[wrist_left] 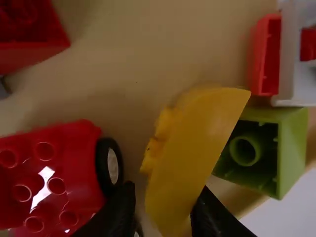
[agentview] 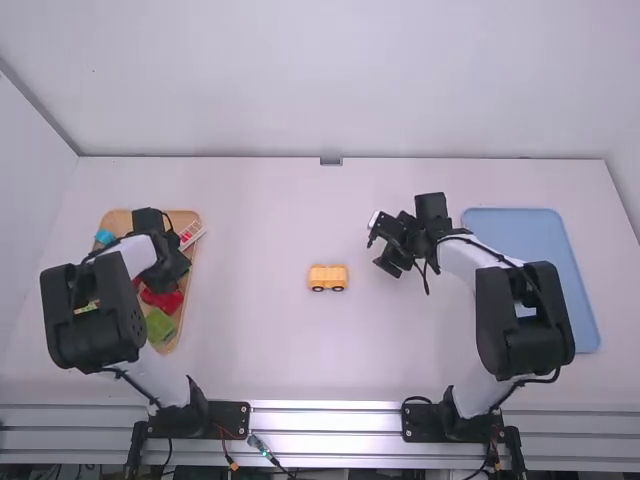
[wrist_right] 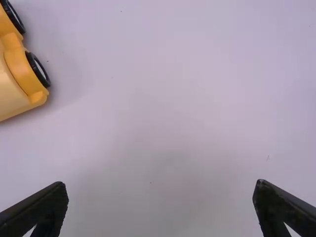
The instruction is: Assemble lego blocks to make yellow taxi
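In the high view my left gripper is low over the wooden tray. The left wrist view has a yellow curved-edged block tilted between the open fingers of my left gripper; one finger meets its edge, a narrow gap stands by the other. A yellow taxi body with black wheels rests on the table's middle. My right gripper is to its right, above the table, open and holding nothing. In the right wrist view the taxi body lies beyond my right gripper.
Around the yellow block in the tray are a red wheeled piece, a red block, a green block and a white-and-red piece. A blue tray lies at the table's right, partly under the right arm.
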### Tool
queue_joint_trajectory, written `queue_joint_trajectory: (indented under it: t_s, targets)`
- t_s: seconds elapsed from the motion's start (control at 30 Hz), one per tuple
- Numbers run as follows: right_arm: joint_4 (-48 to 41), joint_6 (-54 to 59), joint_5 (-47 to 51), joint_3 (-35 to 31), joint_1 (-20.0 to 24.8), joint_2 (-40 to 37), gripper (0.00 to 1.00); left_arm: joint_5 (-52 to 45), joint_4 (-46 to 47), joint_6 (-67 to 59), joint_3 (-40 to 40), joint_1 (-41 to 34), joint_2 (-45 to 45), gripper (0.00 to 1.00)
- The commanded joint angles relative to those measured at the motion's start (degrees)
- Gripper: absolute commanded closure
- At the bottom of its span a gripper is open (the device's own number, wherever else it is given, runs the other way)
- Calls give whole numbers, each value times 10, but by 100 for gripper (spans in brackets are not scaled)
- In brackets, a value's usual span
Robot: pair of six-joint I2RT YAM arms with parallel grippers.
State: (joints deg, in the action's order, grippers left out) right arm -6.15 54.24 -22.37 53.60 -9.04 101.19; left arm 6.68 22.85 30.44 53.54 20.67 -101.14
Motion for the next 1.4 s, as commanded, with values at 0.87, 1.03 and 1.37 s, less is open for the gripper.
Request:
queue_joint_trajectory:
  t_s: [0.87, 1.03, 1.37]
  targets:
    - [2, 1, -7, -4, 0, -8, 1, 18, -22, -150, 15, 0, -9, 64]
    - [1, 14, -8, -4, 0, -8, 1, 17, -18, -153, 13, 0, -9, 68]
    - [3, 12, -8, -4, 0, -8, 1, 17, -50, -159, -12, 0, -9, 68]
